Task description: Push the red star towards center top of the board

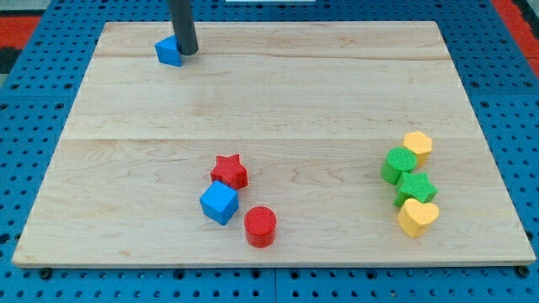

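The red star (229, 171) lies on the wooden board (278, 93), left of centre in the lower half. A blue cube (219, 203) touches it just below. A red cylinder (260, 225) stands to the lower right of the cube. My tip (187, 51) is far away at the view's top left, touching the right side of a small blue triangular block (168, 51).
At the view's right stands a tight cluster: a yellow hexagon (418, 145), a green cylinder (397, 164), a green star (416, 188) and a yellow heart (417, 216). Blue pegboard (42, 93) surrounds the board.
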You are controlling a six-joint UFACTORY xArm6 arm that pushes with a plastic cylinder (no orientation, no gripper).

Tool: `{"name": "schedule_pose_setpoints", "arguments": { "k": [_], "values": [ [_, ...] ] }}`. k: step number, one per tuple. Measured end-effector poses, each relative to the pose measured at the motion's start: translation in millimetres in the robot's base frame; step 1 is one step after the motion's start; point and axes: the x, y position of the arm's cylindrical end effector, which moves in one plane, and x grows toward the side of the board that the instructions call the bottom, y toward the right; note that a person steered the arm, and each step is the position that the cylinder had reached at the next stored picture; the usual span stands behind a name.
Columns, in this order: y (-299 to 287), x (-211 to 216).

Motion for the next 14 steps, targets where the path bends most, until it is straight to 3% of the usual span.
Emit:
{"name": "schedule_pose_setpoints", "arguments": {
  "k": [3, 4, 6, 7, 8, 10, 12, 14],
  "values": [
    [-1.6, 19.6],
    [-1.8, 45.0],
    [-39.1, 154.6],
    [-35.9, 248.4],
    [7.2, 288.2],
    [117.4, 250.8],
    [90.9, 156.9],
    [34.2, 181.2]
  ]
}}
